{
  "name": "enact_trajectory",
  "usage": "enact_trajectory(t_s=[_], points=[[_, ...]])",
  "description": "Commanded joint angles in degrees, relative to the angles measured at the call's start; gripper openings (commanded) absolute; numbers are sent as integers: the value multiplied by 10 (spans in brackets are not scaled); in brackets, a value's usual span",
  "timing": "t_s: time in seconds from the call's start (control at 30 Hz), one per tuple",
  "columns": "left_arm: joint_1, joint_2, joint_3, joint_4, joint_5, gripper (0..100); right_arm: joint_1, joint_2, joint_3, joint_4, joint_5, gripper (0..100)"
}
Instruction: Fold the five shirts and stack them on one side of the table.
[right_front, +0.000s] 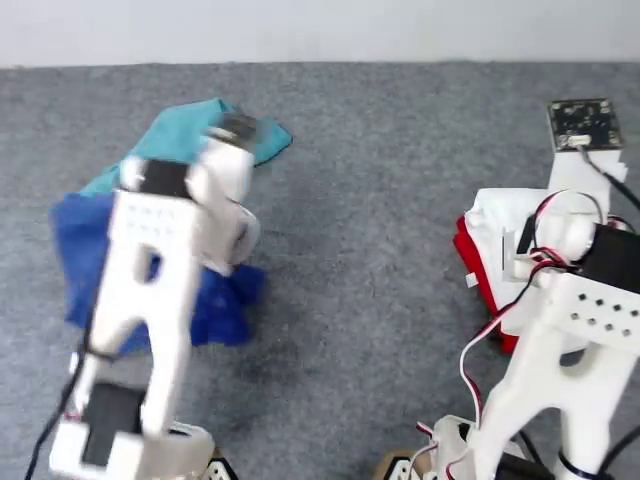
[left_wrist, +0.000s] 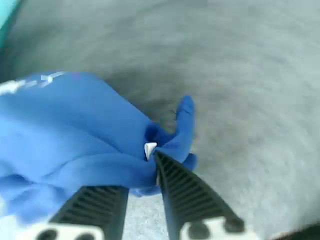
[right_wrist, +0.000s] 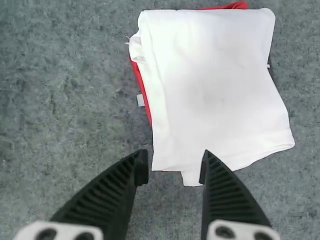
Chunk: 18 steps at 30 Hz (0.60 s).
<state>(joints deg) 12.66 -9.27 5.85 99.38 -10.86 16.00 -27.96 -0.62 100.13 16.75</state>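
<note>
Left end effector (left_wrist: 151, 156): pinching blue shirt (left_wrist: 75, 130) by a bunched edge.
Right end effector (right_wrist: 172, 160): spread above white shirt (right_wrist: 210, 85).
Risk: shallow pinch may slip, dropping the cloth.

At the left of the surface (right_front: 360, 200) we find the far shirt (right_front: 185, 135) behind the near shirt (right_front: 75, 250), whose fold sits in our left tool (left_wrist: 144, 171). At right, the top shirt (right_wrist: 210, 90) lies on the lower shirt (right_wrist: 142, 92), under our right tool (right_wrist: 172, 167).
</note>
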Motion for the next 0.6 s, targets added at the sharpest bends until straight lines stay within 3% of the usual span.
enact_trajectory(t_s=[0.0,0.13,0.3,0.43,0.57], points=[[130,-127,58,12,-68,14,-6,-15,16,11,7,177],[158,-209,110,10,-124,14,-6,-15,56,7,7,177],[73,-254,115,-14,-126,15,-6,-15,62,7,7,179],[-10,-272,109,-55,-38,37,-6,-15,62,7,7,179],[-55,-279,78,-48,69,159,-6,-15,62,7,7,180]])
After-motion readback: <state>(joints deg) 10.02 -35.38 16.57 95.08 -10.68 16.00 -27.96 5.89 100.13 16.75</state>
